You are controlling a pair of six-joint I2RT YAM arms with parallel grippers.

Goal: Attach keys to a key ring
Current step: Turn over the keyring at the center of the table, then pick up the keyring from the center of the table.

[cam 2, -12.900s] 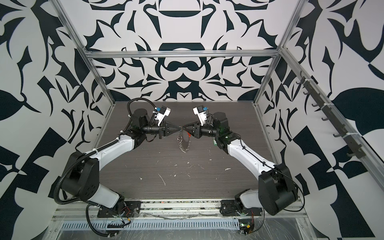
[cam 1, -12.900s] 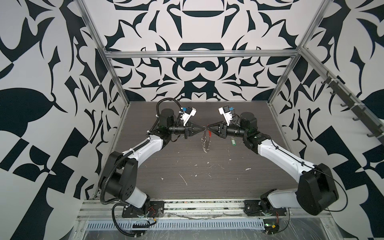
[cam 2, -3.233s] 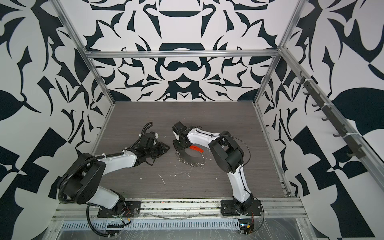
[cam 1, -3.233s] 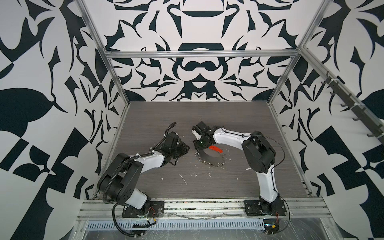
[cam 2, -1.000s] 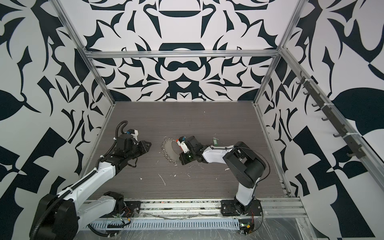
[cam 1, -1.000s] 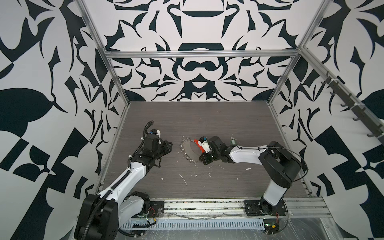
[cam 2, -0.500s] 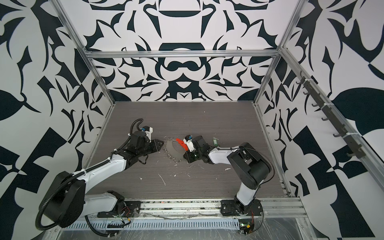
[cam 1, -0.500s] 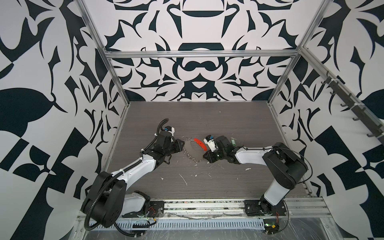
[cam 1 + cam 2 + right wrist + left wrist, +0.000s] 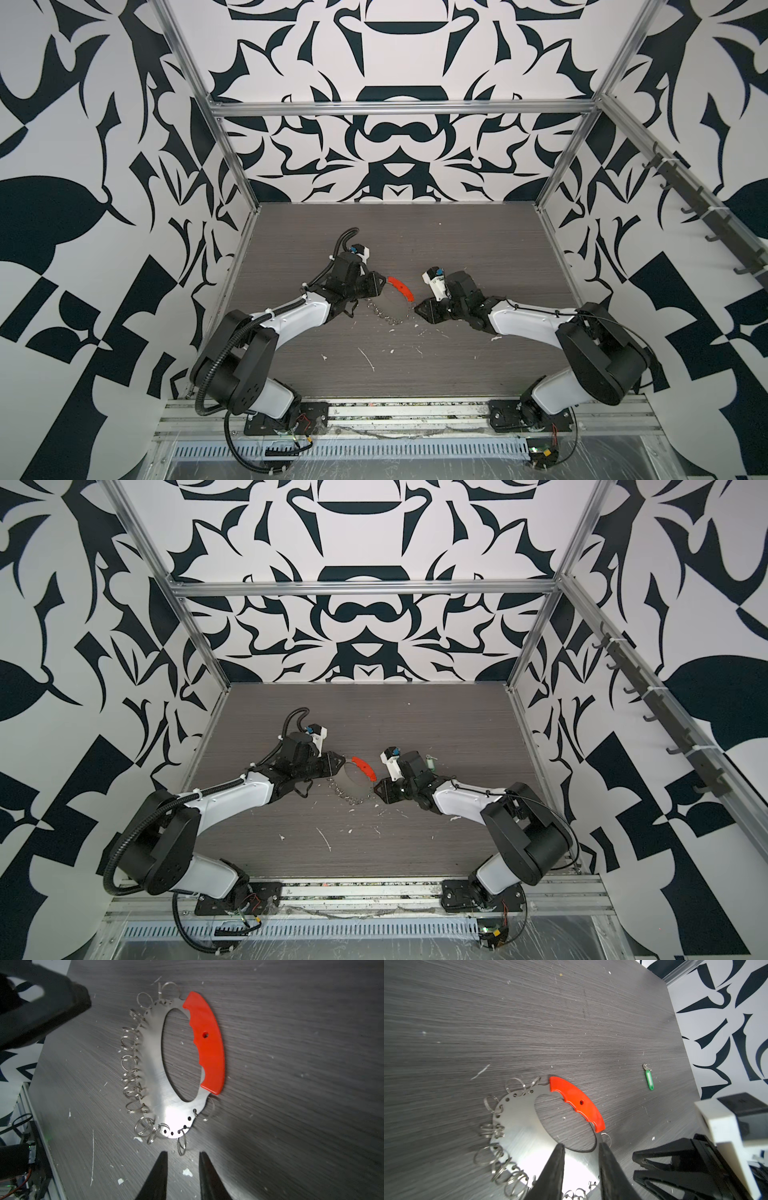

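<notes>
The key ring (image 9: pixel 401 289) (image 9: pixel 363 769) is a flat oval metal plate (image 9: pixel 153 1064) with a curved red plastic segment (image 9: pixel 577 1103) and several small silver rings along its rim. It lies on the dark table between my two grippers. My left gripper (image 9: pixel 381 283) (image 9: pixel 580 1145) hovers open over one end of the plate, gripping nothing. My right gripper (image 9: pixel 417 309) (image 9: pixel 182 1153) is open just short of the other end, with one small ring (image 9: pixel 181 1146) in front of its tips. The green key tag (image 9: pixel 649 1079) (image 9: pixel 432 764) lies alone behind my right wrist.
White scraps (image 9: pixel 368 359) litter the table near the front. Aluminium frame posts (image 9: pixel 559 166) and patterned walls close in the table on three sides. A rack of hooks (image 9: pixel 706 216) runs along the right wall.
My right gripper has opened, let go of the key ring's rim and drawn back to the right. The left arm has swung in until its gripper is over the ring.
</notes>
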